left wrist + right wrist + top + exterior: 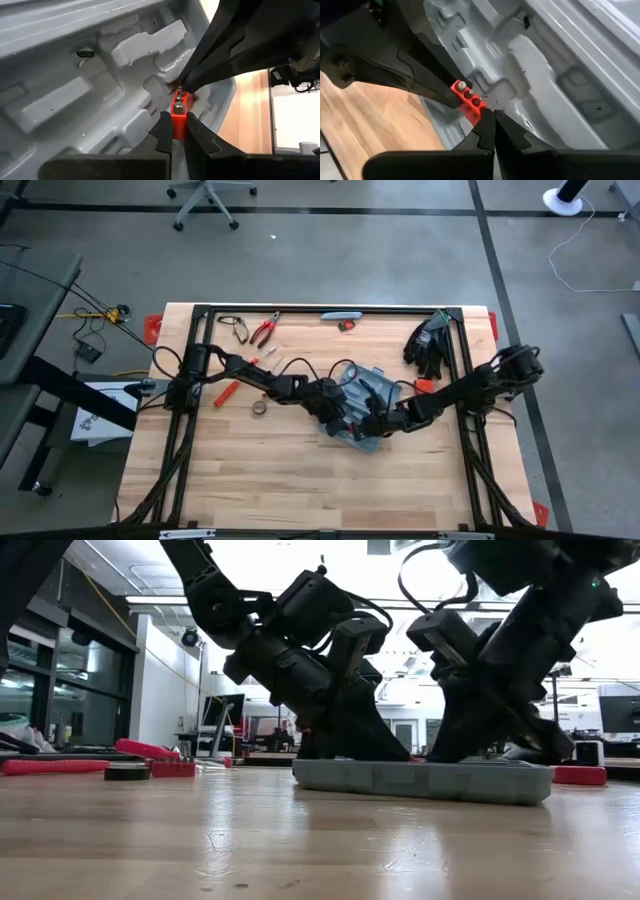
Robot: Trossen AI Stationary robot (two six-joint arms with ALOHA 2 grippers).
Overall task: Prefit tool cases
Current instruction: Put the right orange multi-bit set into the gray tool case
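The open case point(357, 405) lies mid-counter point(280, 490). The left claw point(179, 131) pinches a red bit holder point(179, 111) over its slot; the right claw point(494, 122), closed and empty, presses beside it, probably steadying.

Both arms meet over the open grey-blue tool case point(357, 412) at the wooden table's point(300, 480) middle.
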